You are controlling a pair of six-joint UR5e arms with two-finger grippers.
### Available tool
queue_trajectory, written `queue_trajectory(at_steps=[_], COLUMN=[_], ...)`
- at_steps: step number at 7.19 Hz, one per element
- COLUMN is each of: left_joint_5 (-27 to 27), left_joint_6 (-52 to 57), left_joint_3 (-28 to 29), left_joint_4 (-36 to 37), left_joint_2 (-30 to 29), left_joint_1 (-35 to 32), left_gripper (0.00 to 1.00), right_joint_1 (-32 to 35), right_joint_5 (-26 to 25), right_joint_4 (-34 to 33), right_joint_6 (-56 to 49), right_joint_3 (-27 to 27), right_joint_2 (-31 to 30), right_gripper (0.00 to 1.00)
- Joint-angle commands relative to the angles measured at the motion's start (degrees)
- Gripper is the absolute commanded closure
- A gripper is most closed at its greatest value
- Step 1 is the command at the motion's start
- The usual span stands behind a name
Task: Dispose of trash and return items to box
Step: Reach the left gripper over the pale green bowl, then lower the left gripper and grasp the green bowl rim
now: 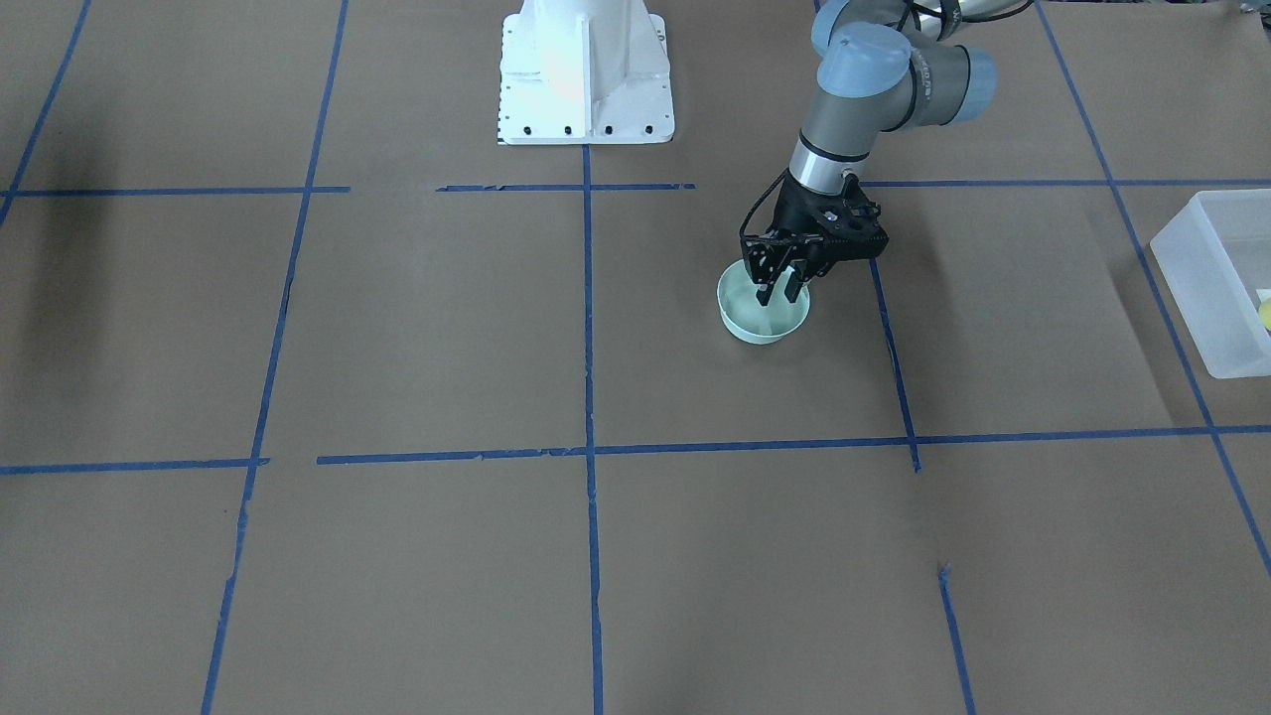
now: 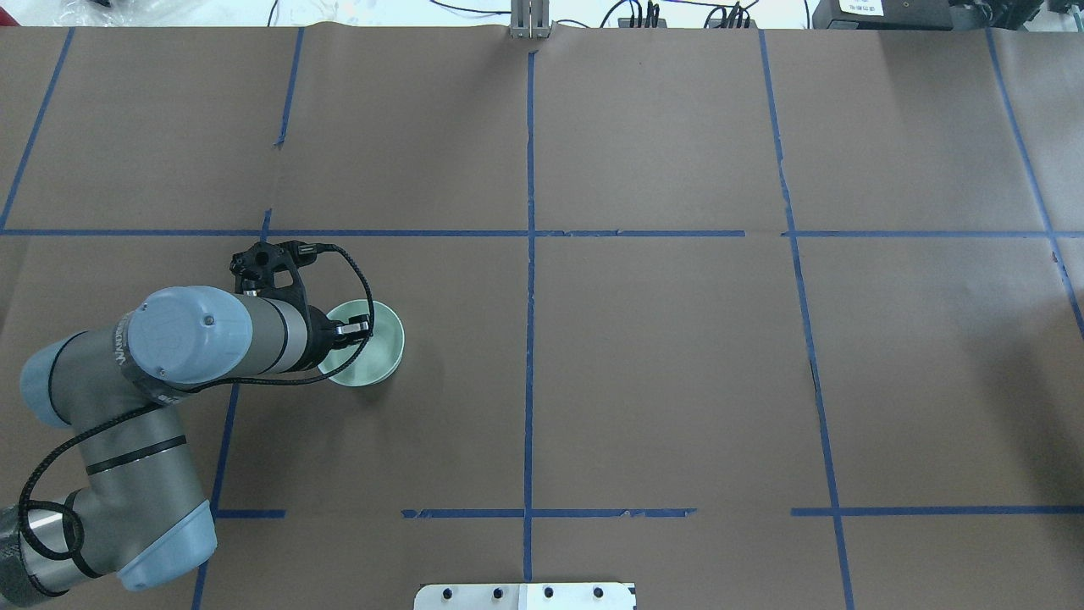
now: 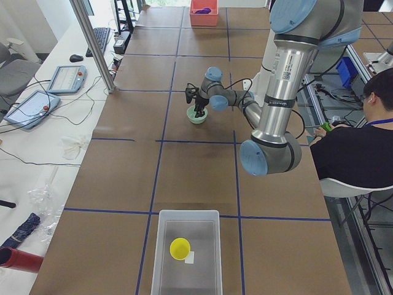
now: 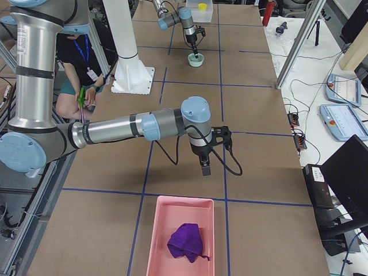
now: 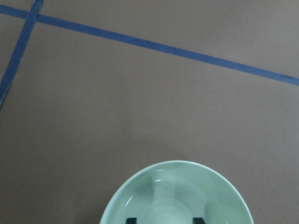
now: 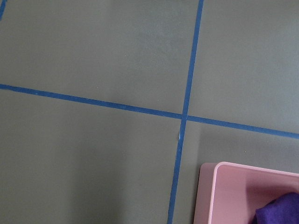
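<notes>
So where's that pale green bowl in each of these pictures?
Front-facing: bowl right of centre, upper half.
Overhead: bowl left of centre.
Left side: bowl upper middle, far.
Right side: bowl top centre, far.
Left wrist: bowl bottom edge.
Right wrist: absent.
Landmark: the left pincer dipping into it.
</notes>
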Motion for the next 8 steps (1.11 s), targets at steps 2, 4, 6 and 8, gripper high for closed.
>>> queue_trajectory(at_steps=[2, 4, 6, 8], left_joint_5=[-0.09, -0.27, -0.18, -0.1], left_joint_6=[3.08, 9.14, 11.28, 11.19], left_joint_3=[-2.5, -3.58, -2.97, -1.92], left_joint_4=[1.73, 2.53, 2.27, 2.18], left_joint_2=[-0.16, 2.2, 3.18, 3.1], left_joint_1=[-0.61, -0.88, -1.14, -0.97], left_gripper=[0.62, 0.6, 0.59, 0.57], right_joint_1=[-0.03, 0.06, -0.03, -0.03], right_joint_5=[0.0, 0.0, 0.0, 0.0], right_joint_4=[0.0, -0.09, -0.09, 0.0], right_joint_6=[-0.06, -0.06, -0.06, -0.23], right_joint_3=[0.07, -0.02, -0.11, -0.11], right_joint_2=[-0.02, -0.02, -0.02, -0.02], right_gripper=[0.0, 0.0, 0.0, 0.0])
